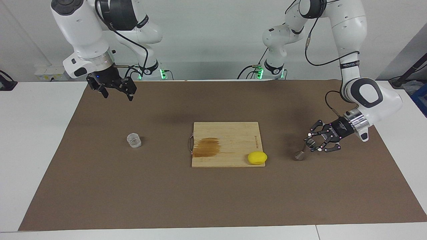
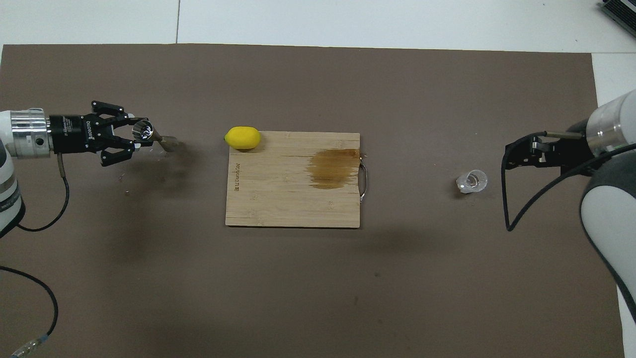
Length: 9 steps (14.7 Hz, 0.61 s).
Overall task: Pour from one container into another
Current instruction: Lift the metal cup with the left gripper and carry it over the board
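The left end effector (image 1: 315, 144) reaches in low with its fingers closed around the steel jigger (image 1: 304, 150). The right end effector (image 1: 115, 90) waits, spread, raised above the table, with the clear cup (image 1: 134, 140) on the table below and farther from the robots.

Two white articulated arms with black joint rings and black claws.

Each arm has glossy white shells, black bands at the joints and a ribbed silver wrist collar. The left claw (image 1: 315, 144) is a black linkage frame with small pale dots at its pivots and white lettering on its body. The right claw (image 1: 115, 90) is a compact black block. Black cables loop along both arms; green lights glow at both bases.
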{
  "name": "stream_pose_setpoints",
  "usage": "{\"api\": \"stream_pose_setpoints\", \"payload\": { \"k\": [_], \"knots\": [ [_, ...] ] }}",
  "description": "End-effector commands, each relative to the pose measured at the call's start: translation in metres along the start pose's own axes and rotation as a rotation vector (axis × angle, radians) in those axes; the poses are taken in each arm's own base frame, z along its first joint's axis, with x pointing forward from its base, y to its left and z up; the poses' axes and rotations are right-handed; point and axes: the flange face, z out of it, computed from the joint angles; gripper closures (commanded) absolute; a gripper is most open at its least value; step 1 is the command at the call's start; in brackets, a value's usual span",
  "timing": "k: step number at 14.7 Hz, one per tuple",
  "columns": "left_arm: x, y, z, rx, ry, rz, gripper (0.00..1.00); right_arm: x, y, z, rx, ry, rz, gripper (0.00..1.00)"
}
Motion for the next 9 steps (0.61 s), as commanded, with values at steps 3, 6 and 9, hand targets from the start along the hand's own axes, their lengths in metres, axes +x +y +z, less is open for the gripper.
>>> {"api": "stream_pose_setpoints", "payload": {
  "k": [3,6,9],
  "knots": [
    [-0.083,-0.027,0.028,0.045,-0.022,0.062,1.00,-0.003,0.003,-0.003,0.002,0.004,0.003,0.00],
    [-0.128,-0.045,0.063,0.039,0.006,0.036,1.00,-0.003,0.004,-0.003,0.002,0.004,0.005,0.00],
    [-0.166,-0.069,0.116,0.051,0.033,-0.006,1.00,-0.003,0.004,-0.003,0.002,0.004,0.005,0.00]
  ]
}}
